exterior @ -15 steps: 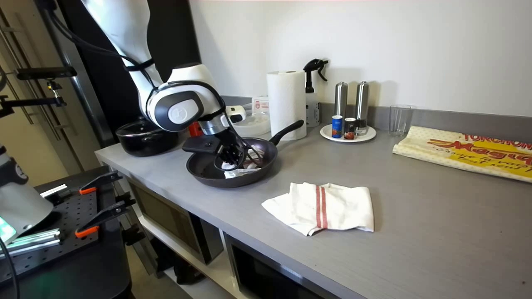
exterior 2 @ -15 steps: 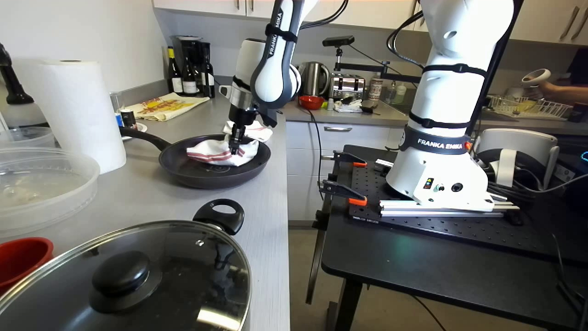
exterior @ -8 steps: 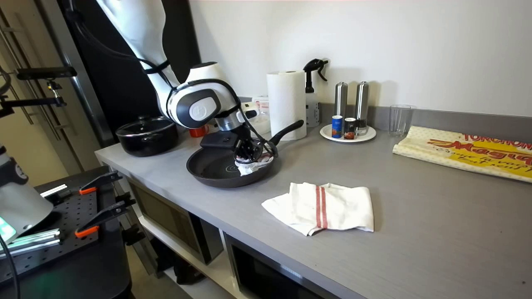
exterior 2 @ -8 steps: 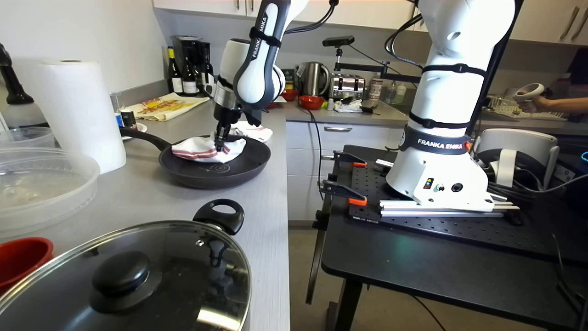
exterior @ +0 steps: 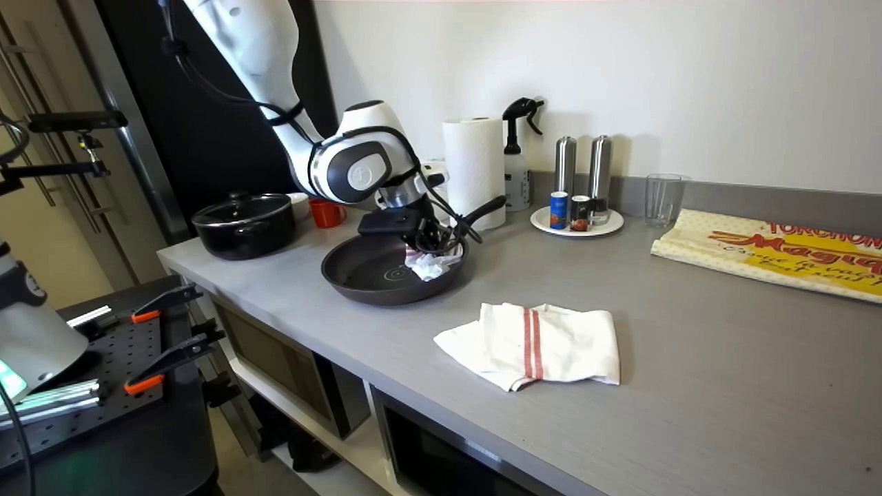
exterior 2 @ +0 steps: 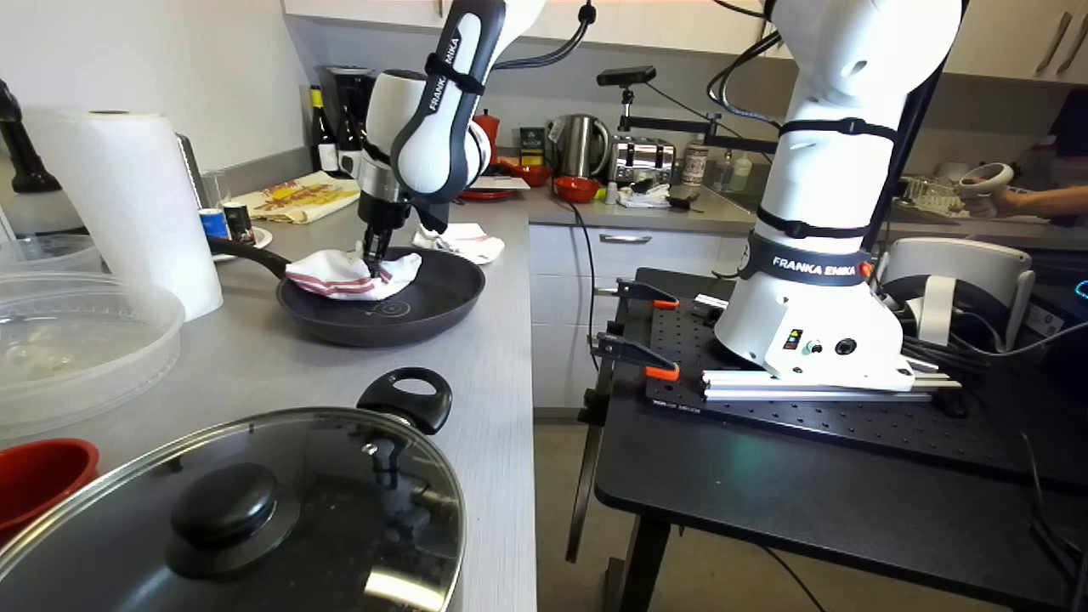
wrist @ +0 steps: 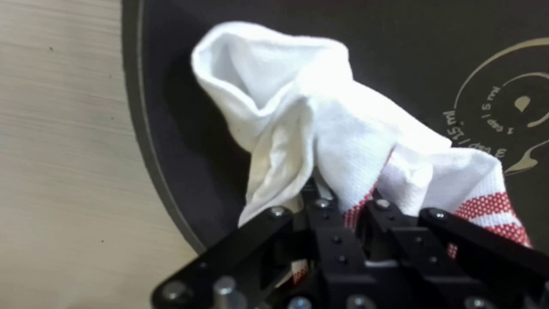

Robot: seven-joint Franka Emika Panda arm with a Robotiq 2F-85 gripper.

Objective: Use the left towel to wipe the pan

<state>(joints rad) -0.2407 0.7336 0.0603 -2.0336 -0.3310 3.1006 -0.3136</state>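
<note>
The dark frying pan (exterior: 358, 275) sits on the counter and shows in both exterior views (exterior 2: 442, 293) and the wrist view (wrist: 411, 64). A white towel with red stripes (exterior: 433, 266) lies bunched inside the pan on its handle side, also in an exterior view (exterior 2: 327, 274) and the wrist view (wrist: 334, 111). My gripper (wrist: 349, 204) is shut on this towel, pointing down into the pan (exterior 2: 374, 265). The fingertips are partly hidden in the cloth. A second white towel with red stripes (exterior: 551, 344) lies folded on the counter beside the pan; it also shows in an exterior view (exterior 2: 466, 244).
The pan handle (exterior: 486, 210) reaches the paper towel roll (exterior: 474, 172), which leans slightly (exterior 2: 127, 212). A lidded black pot (exterior: 241, 231), red cup (exterior: 327, 213), plastic tub (exterior 2: 85, 374), plate with shakers (exterior: 537, 219), glass (exterior: 663, 200) and yellow printed cloth (exterior: 778, 255) stand around.
My gripper has dragged the towel across the pan toward the handle. The pan has slid slightly the same way, and the paper roll has tipped a little away from it.
</note>
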